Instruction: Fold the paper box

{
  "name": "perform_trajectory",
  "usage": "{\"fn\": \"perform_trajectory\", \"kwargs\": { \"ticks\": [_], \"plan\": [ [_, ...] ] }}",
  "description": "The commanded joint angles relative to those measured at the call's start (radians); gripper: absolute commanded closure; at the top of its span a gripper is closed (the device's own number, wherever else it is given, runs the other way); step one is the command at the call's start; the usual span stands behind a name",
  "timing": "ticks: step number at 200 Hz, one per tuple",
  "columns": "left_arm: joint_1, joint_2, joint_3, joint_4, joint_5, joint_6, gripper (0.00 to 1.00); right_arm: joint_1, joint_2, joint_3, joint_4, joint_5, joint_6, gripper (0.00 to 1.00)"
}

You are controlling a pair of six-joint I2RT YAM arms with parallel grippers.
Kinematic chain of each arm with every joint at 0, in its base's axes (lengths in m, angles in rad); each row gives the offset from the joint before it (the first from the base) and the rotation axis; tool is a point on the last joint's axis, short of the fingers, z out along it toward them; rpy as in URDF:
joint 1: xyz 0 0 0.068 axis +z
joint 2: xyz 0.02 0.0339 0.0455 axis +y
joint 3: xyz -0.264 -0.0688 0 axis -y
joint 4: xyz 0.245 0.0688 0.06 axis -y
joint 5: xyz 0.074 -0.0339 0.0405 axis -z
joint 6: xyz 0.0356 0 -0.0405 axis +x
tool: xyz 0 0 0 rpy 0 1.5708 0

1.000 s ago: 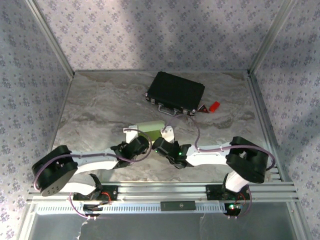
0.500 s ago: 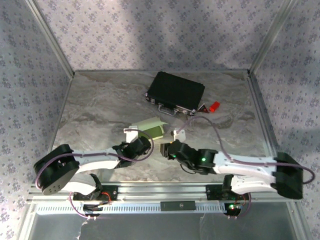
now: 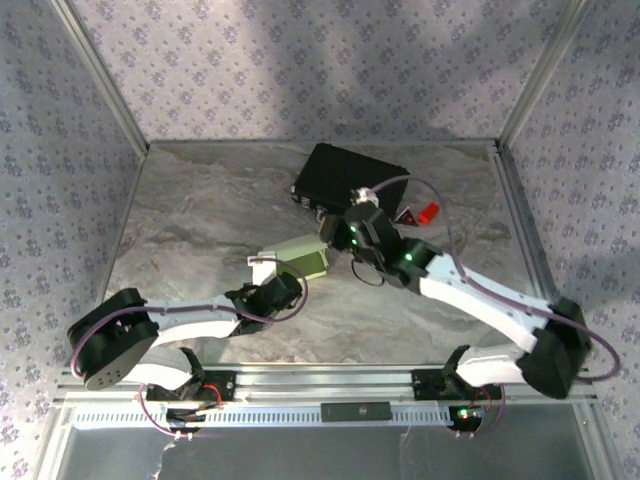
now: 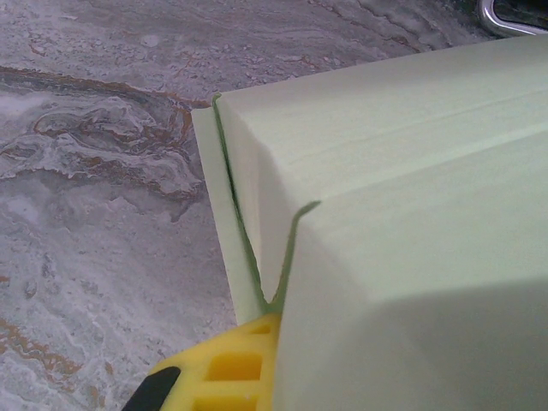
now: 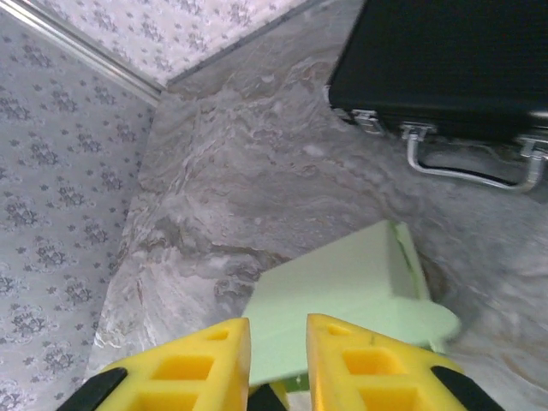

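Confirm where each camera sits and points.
Top external: high behind the robot, looking down on the table; left arm and right arm show.
Left wrist: low, tight against the paper box; one yellow finger shows.
Right wrist: raised, facing the black case and back wall; both yellow fingers show.
Shared: box in all three; case in top and right wrist.

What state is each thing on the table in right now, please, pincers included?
paper box: partly folded, panels raised.
left pincer: shut on the paper box's near edge.
right pincer: narrowly open, empty, above the paper box.
black case: closed, lying flat.
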Motion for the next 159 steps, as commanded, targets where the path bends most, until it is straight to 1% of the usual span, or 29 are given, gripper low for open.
{"fn": "perform_trajectory", "kwargs": {
  "ticks": [1,15,26,44,61,67,80,106,124,148,159],
  "plan": [
    [-0.007,0.022,0.014,-0.066,0.010,0.004,1.00,-0.043,0.126,0.097,-0.031,-0.126,-0.018,0.77],
    [-0.007,0.019,0.017,-0.072,0.011,0.004,1.00,-0.059,0.217,0.161,-0.014,-0.207,-0.012,0.80],
    [-0.007,0.015,0.020,-0.076,0.012,0.005,1.00,-0.056,0.266,0.189,-0.014,-0.238,0.000,0.82],
    [-0.007,0.003,0.024,-0.086,0.018,0.006,1.00,-0.031,0.322,0.205,-0.013,-0.239,0.010,0.82],
    [-0.007,-0.013,0.026,-0.094,0.028,0.009,0.91,-0.024,0.361,0.192,0.001,-0.241,0.022,0.82],
    [-0.007,-0.018,0.029,-0.097,0.032,0.009,0.85,-0.025,0.372,0.186,0.007,-0.245,0.026,0.83],
    [-0.008,-0.037,0.028,-0.108,0.040,0.009,0.70,-0.025,0.390,0.179,0.012,-0.250,0.025,0.83],
    [-0.015,-0.106,0.030,-0.132,0.059,0.007,0.53,-0.024,0.404,0.165,0.020,-0.239,0.025,0.84],
    [-0.016,-0.161,0.031,-0.146,0.085,0.010,0.46,-0.025,0.419,0.165,0.022,-0.242,0.025,0.84],
    [-0.015,-0.225,0.037,-0.169,0.135,0.020,0.43,-0.023,0.427,0.159,0.036,-0.238,0.029,0.85],
    [-0.015,-0.246,0.038,-0.190,0.186,0.012,0.43,-0.022,0.429,0.157,0.039,-0.235,0.030,0.85]
  ]
}}
